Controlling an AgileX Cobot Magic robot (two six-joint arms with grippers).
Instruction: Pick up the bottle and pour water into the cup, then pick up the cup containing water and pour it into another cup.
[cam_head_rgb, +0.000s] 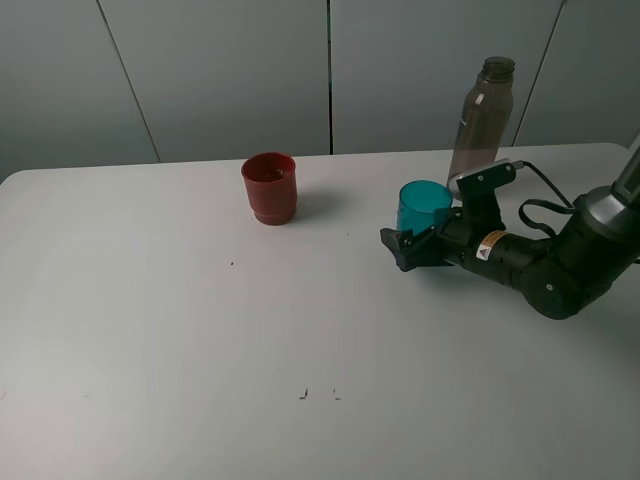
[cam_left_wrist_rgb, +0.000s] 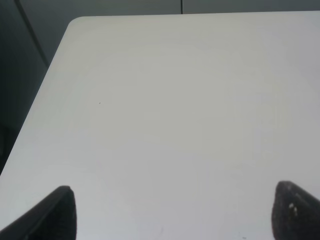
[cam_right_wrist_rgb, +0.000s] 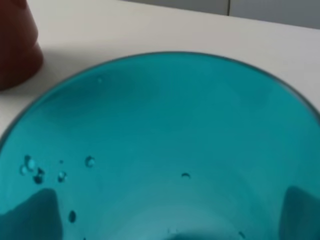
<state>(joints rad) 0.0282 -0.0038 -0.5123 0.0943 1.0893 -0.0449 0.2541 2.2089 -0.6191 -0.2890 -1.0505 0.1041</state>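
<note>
We find the cup (cam_head_rgb: 424, 205) standing on the tabletop (cam_head_rgb: 200, 340), right of centre, between the spread fingers of the right claw (cam_head_rgb: 425, 240). Thin, light, wet plastic; we judge a mid-wall grip safest. Left claw (cam_left_wrist_rgb: 170, 210) apart, empty.

My black claw (cam_head_rgb: 412, 243) meets a teal cup (cam_head_rgb: 424, 205); red cup (cam_head_rgb: 269, 187), smoky grey-brown bottle (cam_head_rgb: 482, 115), white tabletop (cam_head_rgb: 180, 340).
</note>
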